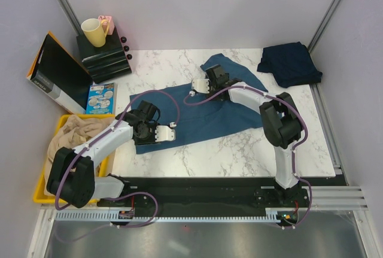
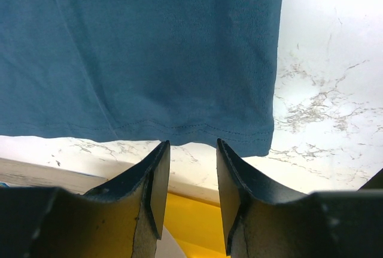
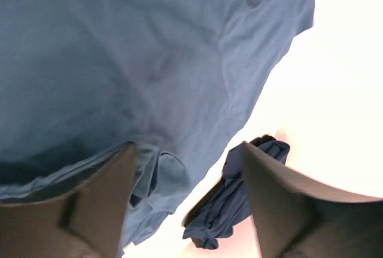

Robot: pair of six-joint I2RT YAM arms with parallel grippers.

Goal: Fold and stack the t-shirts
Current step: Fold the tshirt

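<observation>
The steel-blue t-shirt [image 1: 200, 111] was seen spread across the middle of the marble table [image 1: 239, 150]; the navy t-shirt [image 1: 289, 63] lay bunched at the far right corner, well apart. Folding of the blue shirt was judged to be in hand, with stacking not yet begun. The right gripper [image 1: 194, 86] was held wide over the far edge, nothing gripped. The left gripper [image 1: 169, 132] was narrowly parted and empty at the near hem. Next, a pinch on 2 edges was judged necessary so the cloth could be carried over evenly
</observation>
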